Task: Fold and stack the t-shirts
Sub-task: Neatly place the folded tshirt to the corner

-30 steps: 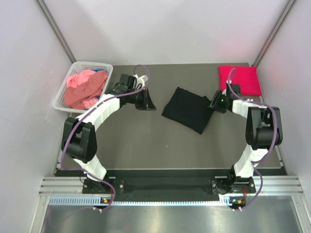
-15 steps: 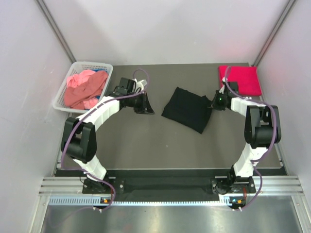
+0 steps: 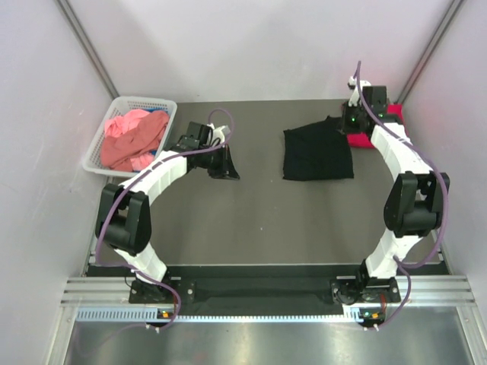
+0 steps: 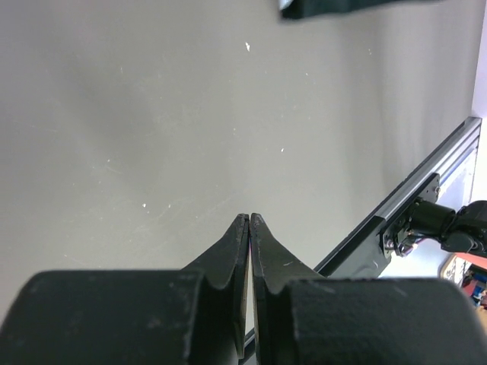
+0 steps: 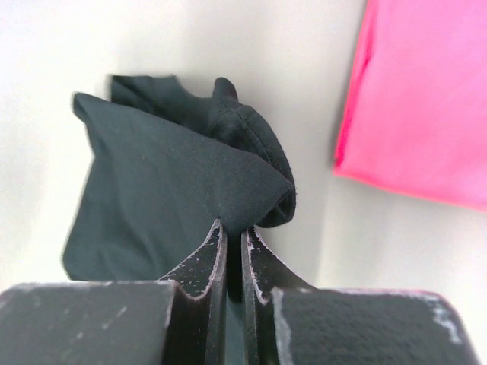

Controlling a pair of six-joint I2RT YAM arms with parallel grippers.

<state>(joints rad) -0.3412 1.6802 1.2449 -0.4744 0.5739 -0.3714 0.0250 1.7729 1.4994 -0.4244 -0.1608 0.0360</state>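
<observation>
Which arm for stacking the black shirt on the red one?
Right: right tool is shut on the black shirt, beside the red shirt. Left tool is shut, empty, over bare table.

I count two hands of my own: my left hand (image 4: 249, 220) and my right hand (image 5: 233, 228). Out on the tabletop (image 3: 251, 220) there are two t-shirts. One is a black cloth t-shirt (image 5: 167, 175), pinched in my right hand. The other is a bright crimson red cloth t-shirt (image 5: 426, 99), just beside that hand on its right. There is one white plastic lattice basket (image 3: 94, 150), well off to the left of my left hand. In it lies one heap of salmon pink cloth (image 3: 129, 141) with one sliver of blue cloth (image 3: 155, 152) showing. How many shirts that heap makes I cannot tell.
</observation>
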